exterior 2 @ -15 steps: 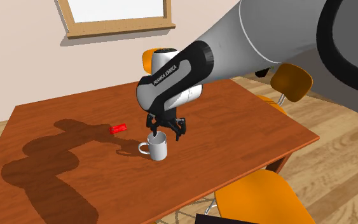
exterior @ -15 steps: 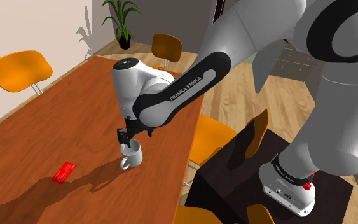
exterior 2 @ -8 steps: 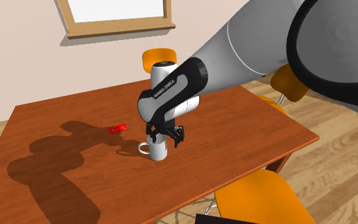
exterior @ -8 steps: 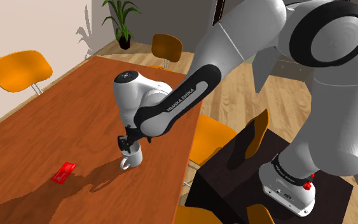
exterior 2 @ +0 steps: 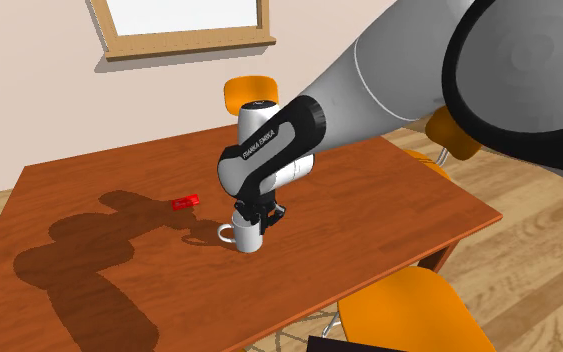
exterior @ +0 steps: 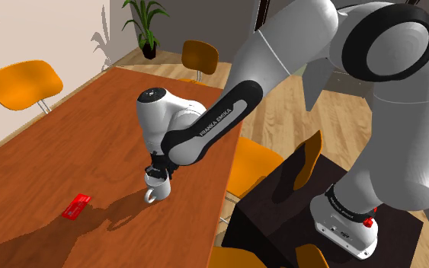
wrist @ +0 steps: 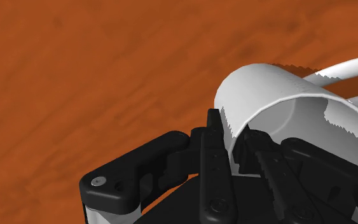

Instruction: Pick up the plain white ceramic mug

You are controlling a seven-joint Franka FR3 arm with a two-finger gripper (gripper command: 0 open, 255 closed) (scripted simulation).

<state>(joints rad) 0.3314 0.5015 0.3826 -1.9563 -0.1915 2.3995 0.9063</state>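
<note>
On the wooden table (exterior 2: 389, 195), right beneath the gripper (wrist: 233, 132) | white mug (wrist: 279, 95) upright, handle on the side away from the fingers | fingers clamped on mug wall, one inside the rim, one outside | small red card (exterior: 76, 205) lying well apart.

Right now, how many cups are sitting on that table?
1: the white mug stands upright on the table, the claw clasping its rim. The arm covers some tabletop, so another could hide there.

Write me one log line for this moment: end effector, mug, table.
white mug: upright on table | end effector: clasping its wall, one finger inside | red item: lying apart
</note>
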